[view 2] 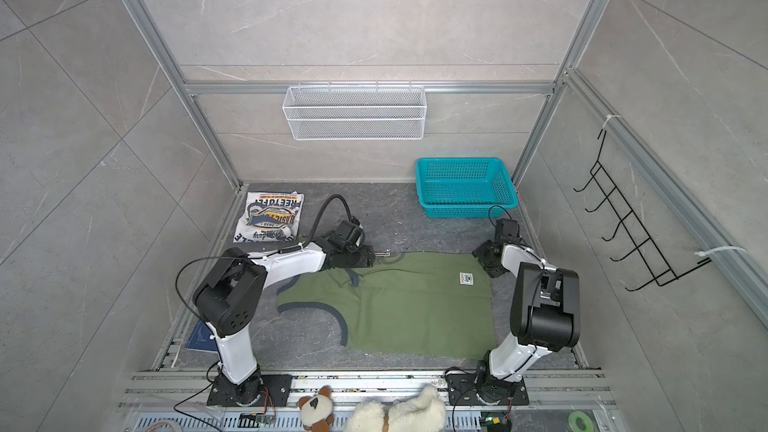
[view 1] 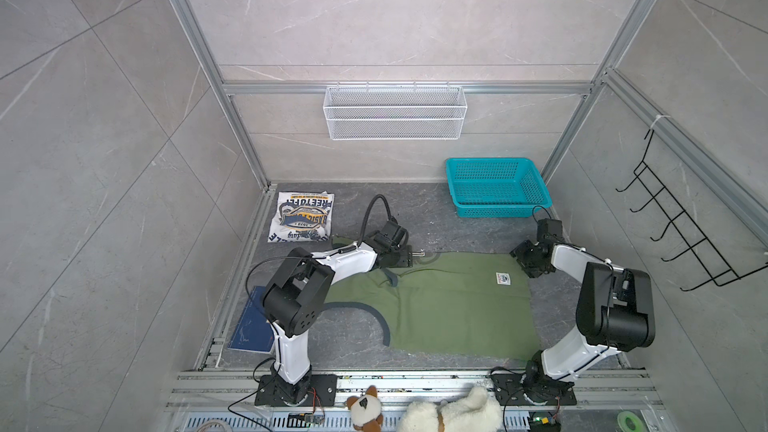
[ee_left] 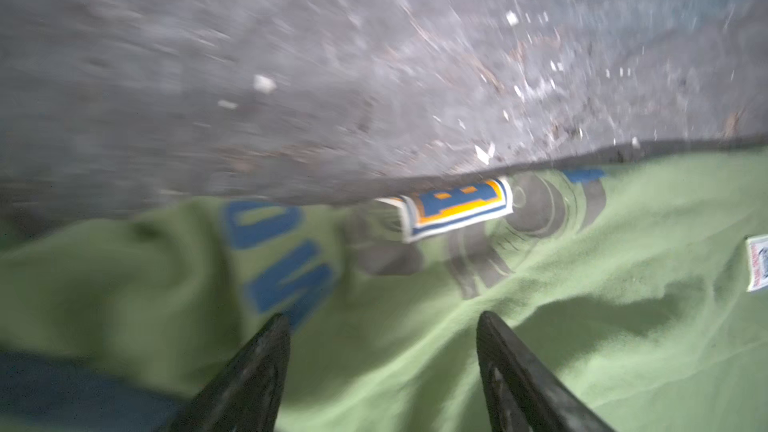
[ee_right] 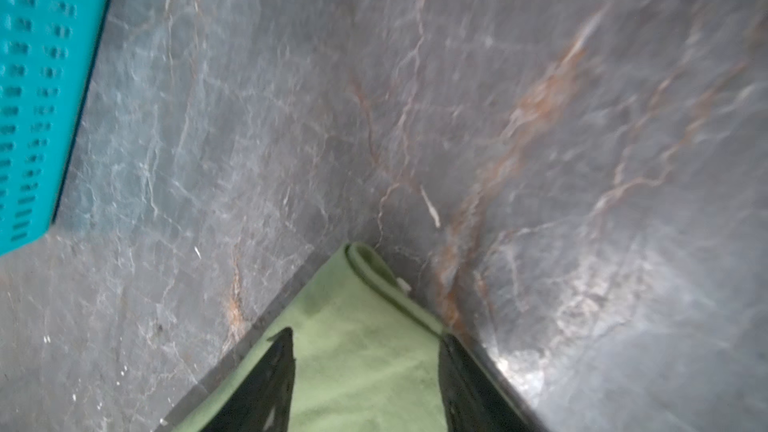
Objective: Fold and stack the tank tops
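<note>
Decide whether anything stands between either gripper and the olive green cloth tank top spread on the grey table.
Nothing visible does. The left gripper hangs open over the olive green cloth tank top near its far edge; the right gripper stands open over its far right corner. Only bare cloth lies beneath them.

Your dark marbled tabletop (view 1: 440, 209): green tank top (view 1: 449, 305) spread flat at centre, folded white tank top (view 1: 301, 216) upper left, teal basket (view 1: 494, 211) upper right, blue booklet (view 1: 249, 326) lower left.
</note>
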